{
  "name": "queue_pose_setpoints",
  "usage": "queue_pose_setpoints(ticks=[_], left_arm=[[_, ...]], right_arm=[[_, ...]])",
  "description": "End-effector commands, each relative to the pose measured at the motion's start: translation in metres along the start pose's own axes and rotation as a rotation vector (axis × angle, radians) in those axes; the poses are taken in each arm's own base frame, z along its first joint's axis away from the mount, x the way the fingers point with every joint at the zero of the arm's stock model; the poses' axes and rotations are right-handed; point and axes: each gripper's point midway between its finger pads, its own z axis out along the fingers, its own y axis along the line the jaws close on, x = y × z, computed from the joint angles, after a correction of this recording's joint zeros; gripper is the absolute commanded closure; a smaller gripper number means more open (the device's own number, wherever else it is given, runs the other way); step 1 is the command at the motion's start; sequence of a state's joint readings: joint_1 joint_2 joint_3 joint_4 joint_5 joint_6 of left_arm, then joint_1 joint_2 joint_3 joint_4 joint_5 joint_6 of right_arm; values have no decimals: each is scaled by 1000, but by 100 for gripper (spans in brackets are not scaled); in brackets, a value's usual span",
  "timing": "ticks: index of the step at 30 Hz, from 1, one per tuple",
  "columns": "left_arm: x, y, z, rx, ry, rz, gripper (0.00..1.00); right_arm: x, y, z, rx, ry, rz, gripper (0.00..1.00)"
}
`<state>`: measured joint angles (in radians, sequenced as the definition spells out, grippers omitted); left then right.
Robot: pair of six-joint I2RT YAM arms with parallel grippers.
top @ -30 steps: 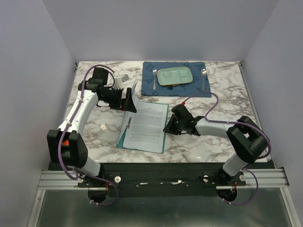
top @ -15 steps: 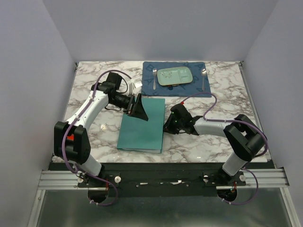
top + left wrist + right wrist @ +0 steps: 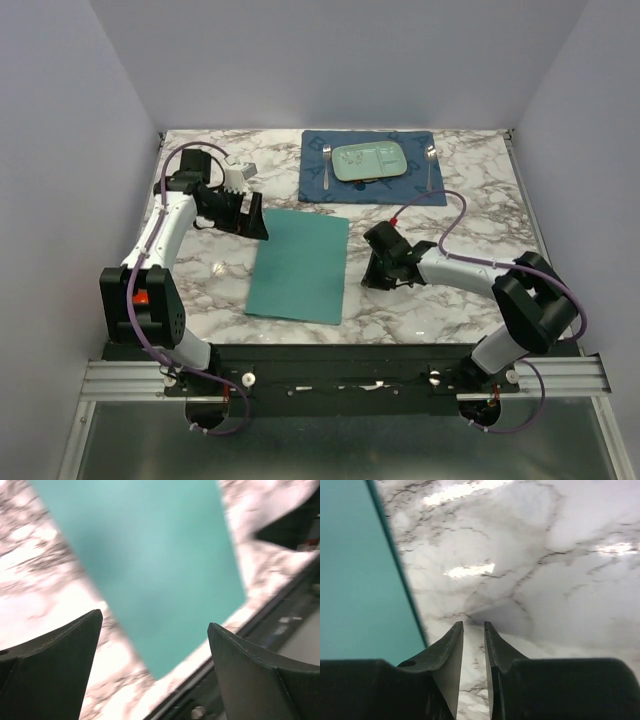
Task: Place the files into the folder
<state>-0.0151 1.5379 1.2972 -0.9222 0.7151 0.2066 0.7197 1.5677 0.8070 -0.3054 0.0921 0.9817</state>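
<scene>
The teal folder (image 3: 298,265) lies shut and flat on the marble table, its near edge close to the table's front. The files are hidden; no white sheet shows in any view. My left gripper (image 3: 260,224) hovers at the folder's far left corner, jaws wide open and empty. In the left wrist view the left gripper (image 3: 155,619) frames the folder (image 3: 160,555) below it. My right gripper (image 3: 368,281) is low over the table just right of the folder, apart from it. In the right wrist view the right gripper (image 3: 473,624) shows a narrow gap with only marble in it, and the folder (image 3: 355,580) lies to its left.
A dark blue placemat (image 3: 315,185) lies at the back of the table with a pale green plate (image 3: 369,161), a fork (image 3: 327,165) and a spoon (image 3: 430,165) on it. A metal rail (image 3: 340,380) runs along the near edge.
The folder's cover leaf has swung shut over the white printed sheets. My left gripper then drew back to the left, and my right gripper pulled slightly away from the folder's right edge.
</scene>
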Motion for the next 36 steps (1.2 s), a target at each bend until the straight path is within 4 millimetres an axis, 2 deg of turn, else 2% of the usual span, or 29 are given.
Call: queue_pose_setpoints(ticks=[1,4,5,7,13,17,23,29,36], left_arm=[[25,77,-3,-387,96,148,2],[39,100,2,-491,138,214,4],[42,103,4,-505,153,234,5],[55,113,11,-551,199,278,6],[75,130,24,-647,283,359,12],[84,125,36,-637,313,402,12],[99,97,57,-486,340,411,11],[112,69,66,-363,369,418,9],[116,51,68,-316,365,422,9]], right_arm=[[-15,-18,-14,129,-35,-90,68],[-21,-10,-8,148,-20,-113,69],[-31,2,-9,131,-39,-113,69],[-38,7,-7,136,-43,-117,69],[-56,21,9,132,-22,-102,71],[-61,25,21,143,-7,-99,72],[-63,22,39,175,21,-85,75],[-62,19,43,179,29,-74,76],[-59,15,41,171,32,-61,76]])
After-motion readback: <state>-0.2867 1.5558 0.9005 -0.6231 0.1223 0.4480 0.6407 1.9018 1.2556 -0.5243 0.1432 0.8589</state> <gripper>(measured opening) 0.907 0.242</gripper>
